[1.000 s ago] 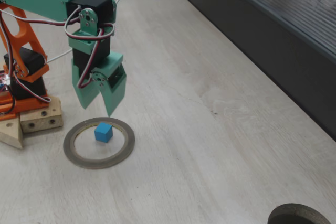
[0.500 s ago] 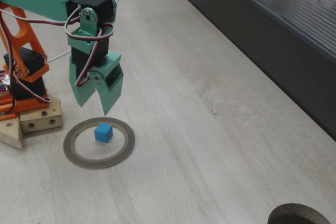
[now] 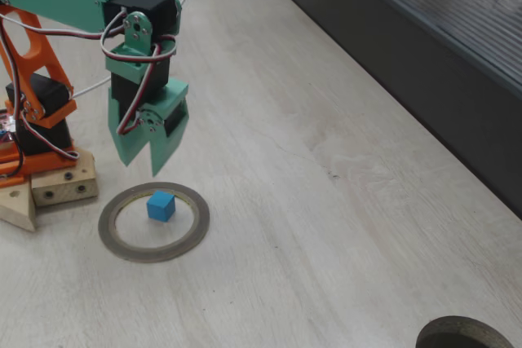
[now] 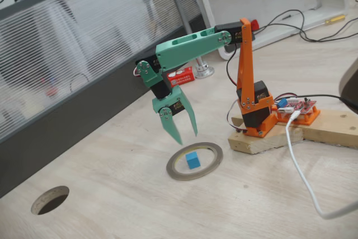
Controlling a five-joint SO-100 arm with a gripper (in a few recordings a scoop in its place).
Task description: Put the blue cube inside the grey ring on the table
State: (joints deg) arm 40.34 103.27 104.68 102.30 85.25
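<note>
Since the earlier frames we record that the gripper (image 3: 145, 165) has stayed at the same height above the grey ring (image 3: 154, 222) and its jaws have drawn closer; the blue cube (image 3: 161, 205) and the ring have not shifted.

We find the jaws empty, pointing downward, their tips nearly together with only a narrow gap between them. In the other fixed view the gripper (image 4: 185, 132) hangs clear of the table (image 4: 112, 205), its two green fingers (image 4: 170, 127) narrowly splayed and holding nothing.

The cube sits below the jaws, resting flat on the table inside the ring's opening, apart from the inner edge on all sides that we can see. In the other fixed view the cube (image 4: 193, 159) lies within the grey ring (image 4: 194, 161) likewise, beneath and just to the right of the fingertips.

We judge that the placement is done: the cube lies free inside the ring because the jaws have let it go, and the gripper stands above it because a straight lift avoids knocking cube or ring. The arm's orange base (image 4: 257, 117) stands on a wooden block (image 4: 279, 135) to the right of the jaws in that view.

A darker round opening (image 3: 465, 333) lies well apart from the jaws at the table's near edge and plays no part.
</note>
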